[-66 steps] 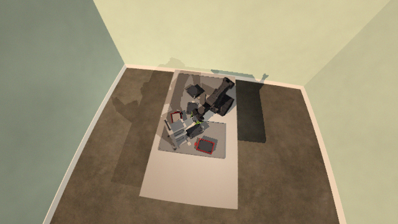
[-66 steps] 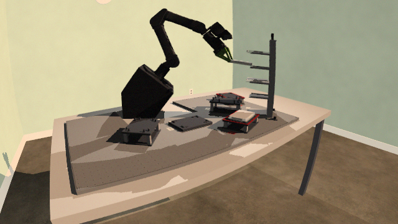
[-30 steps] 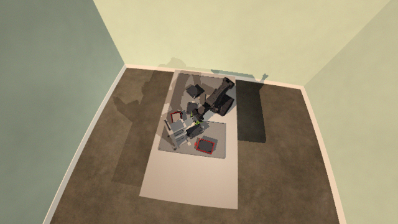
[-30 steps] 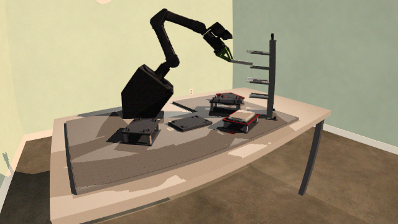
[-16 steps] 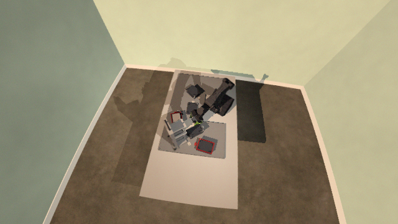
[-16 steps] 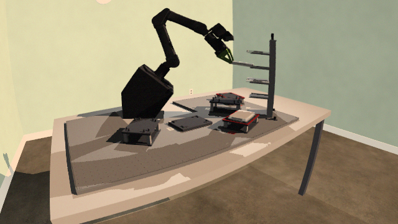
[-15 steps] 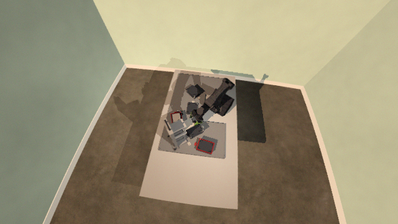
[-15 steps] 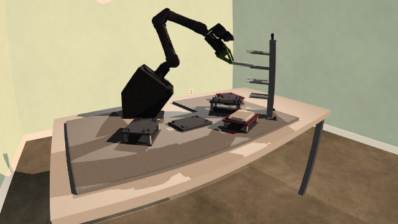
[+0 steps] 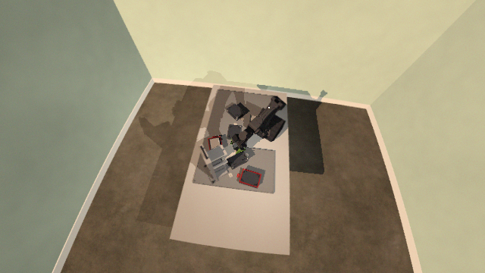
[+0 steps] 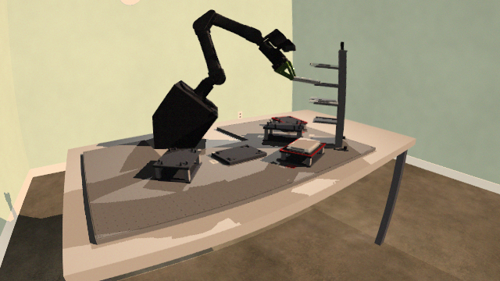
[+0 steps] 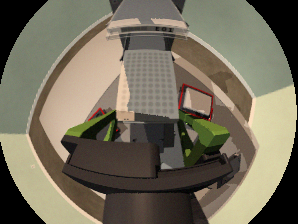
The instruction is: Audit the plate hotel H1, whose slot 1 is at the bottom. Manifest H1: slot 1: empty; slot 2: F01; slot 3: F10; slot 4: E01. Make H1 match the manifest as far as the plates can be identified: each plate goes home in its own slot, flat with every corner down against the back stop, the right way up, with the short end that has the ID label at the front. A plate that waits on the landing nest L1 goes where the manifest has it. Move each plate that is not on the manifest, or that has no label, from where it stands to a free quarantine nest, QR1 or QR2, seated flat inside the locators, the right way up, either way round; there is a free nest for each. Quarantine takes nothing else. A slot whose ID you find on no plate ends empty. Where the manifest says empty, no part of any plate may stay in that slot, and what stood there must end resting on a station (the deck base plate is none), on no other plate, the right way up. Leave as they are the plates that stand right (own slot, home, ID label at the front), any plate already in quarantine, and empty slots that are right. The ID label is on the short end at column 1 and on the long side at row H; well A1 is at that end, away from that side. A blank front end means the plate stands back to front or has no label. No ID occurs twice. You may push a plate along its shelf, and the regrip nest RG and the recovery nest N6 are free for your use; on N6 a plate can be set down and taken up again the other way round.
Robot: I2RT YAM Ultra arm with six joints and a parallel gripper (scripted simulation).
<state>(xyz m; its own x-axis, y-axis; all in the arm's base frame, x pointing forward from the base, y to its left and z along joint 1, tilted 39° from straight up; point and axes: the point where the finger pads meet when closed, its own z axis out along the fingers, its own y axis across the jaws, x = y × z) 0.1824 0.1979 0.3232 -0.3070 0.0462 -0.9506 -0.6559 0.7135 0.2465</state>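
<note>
My gripper (image 9: 236, 147) (image 10: 293, 78) (image 11: 147, 113) is shut on the near end of a grey plate (image 10: 307, 80) (image 11: 149, 82), one finger at each long side. This plate is level with slot 3 of the hotel (image 10: 341, 94), mostly out in front of its shelf, with its far end just over the shelf. Small marks show at its near left corner, too small to read. Above, the slot 4 plate (image 10: 324, 65) (image 11: 147, 31) shows the label E01 at its front. A plate (image 10: 323, 101) stands in slot 2, label hidden. The slot 1 shelf (image 10: 325, 119) looks bare.
A red-rimmed nest (image 9: 208, 144) (image 10: 282, 151) (image 11: 183, 95) bears a pale plate (image 9: 215, 142) (image 10: 304, 145) (image 11: 196, 101). Another red-rimmed nest (image 9: 250, 178) looks empty. Dark raised nests (image 9: 237, 160) (image 10: 177, 158) and a low dark nest (image 10: 239, 154) bear no visible plate.
</note>
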